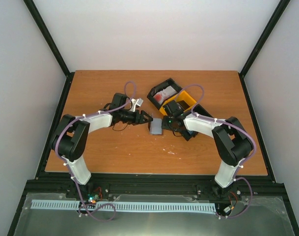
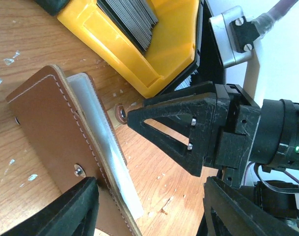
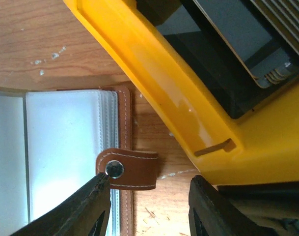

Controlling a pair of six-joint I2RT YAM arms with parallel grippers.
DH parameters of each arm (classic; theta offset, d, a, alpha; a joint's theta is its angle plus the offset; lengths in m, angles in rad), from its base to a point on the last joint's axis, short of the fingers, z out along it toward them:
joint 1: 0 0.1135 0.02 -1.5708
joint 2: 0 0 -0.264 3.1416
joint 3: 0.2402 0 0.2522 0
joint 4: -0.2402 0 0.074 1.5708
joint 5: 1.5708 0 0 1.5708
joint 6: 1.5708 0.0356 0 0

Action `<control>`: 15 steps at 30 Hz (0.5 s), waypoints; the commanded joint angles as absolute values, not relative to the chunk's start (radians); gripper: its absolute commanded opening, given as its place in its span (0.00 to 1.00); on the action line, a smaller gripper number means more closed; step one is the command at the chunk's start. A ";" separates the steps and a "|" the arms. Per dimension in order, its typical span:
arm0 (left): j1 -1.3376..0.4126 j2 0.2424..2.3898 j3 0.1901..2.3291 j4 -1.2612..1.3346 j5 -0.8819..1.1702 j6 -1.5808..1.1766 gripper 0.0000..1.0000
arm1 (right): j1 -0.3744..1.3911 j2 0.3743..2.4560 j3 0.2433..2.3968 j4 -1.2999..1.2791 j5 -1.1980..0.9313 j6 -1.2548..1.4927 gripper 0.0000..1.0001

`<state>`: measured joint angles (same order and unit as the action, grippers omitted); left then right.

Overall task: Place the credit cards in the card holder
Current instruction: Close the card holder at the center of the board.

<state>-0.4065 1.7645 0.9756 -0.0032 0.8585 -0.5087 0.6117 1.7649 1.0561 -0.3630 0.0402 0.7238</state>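
Note:
The card holder [image 1: 155,128] lies open on the table between both grippers, its pale lining facing up. Its brown leather cover [image 2: 51,128] is in the left wrist view, its lining pockets [image 3: 66,157] and snap tab [image 3: 132,169] in the right wrist view. My left gripper [image 2: 154,216] is open, one finger [image 2: 66,211] over the leather cover. My right gripper [image 3: 149,211] is open astride the snap tab, its left fingertip [image 3: 93,196] just under the snap. White-and-red credit cards [image 1: 164,95] lie in a black bin. Dark grey credit cards [image 3: 279,34] are stacked in the yellow bin [image 3: 188,108].
The black bin [image 1: 155,91] and the yellow bin [image 1: 190,98] stand close behind the holder at the back right, with another black bin [image 1: 191,133] under the right arm. The right gripper's body [image 2: 188,132] sits close in front of my left fingers.

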 commanded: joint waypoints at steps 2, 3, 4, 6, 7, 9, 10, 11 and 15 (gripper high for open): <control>-0.417 1.779 1.019 -0.023 0.864 -0.472 0.60 | 0.594 1.764 1.055 -0.384 0.065 0.738 0.41; -0.417 1.781 1.020 -0.023 0.867 -0.473 0.60 | 0.594 1.776 1.068 -0.401 0.083 0.731 0.40; -0.418 1.783 1.021 -0.023 0.869 -0.473 0.60 | 0.594 1.785 1.078 -0.417 0.100 0.725 0.39; -0.420 1.786 1.024 -0.023 0.870 -0.472 0.60 | 0.592 1.786 1.085 -0.402 0.087 0.702 0.39; -0.419 1.784 1.026 -0.026 0.870 -0.471 0.60 | 0.592 1.778 1.079 -0.380 0.065 0.691 0.40; -0.420 1.786 1.029 -0.031 0.867 -0.471 0.60 | 0.592 1.761 1.068 -0.336 0.005 0.671 0.43; -0.420 1.787 1.030 -0.031 0.865 -0.471 0.60 | 0.592 1.760 1.066 -0.326 -0.017 0.663 0.44; -0.420 1.787 1.031 -0.033 0.862 -0.472 0.59 | 0.592 1.759 1.065 -0.318 -0.035 0.659 0.45; -0.420 1.797 1.039 -0.038 0.856 -0.474 0.57 | 0.592 1.814 1.106 -0.332 -0.064 0.627 0.48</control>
<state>-0.4137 1.7802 0.9932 -0.0238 0.8589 -0.5014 0.5968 1.7733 1.0626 -0.3462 -0.0250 0.6697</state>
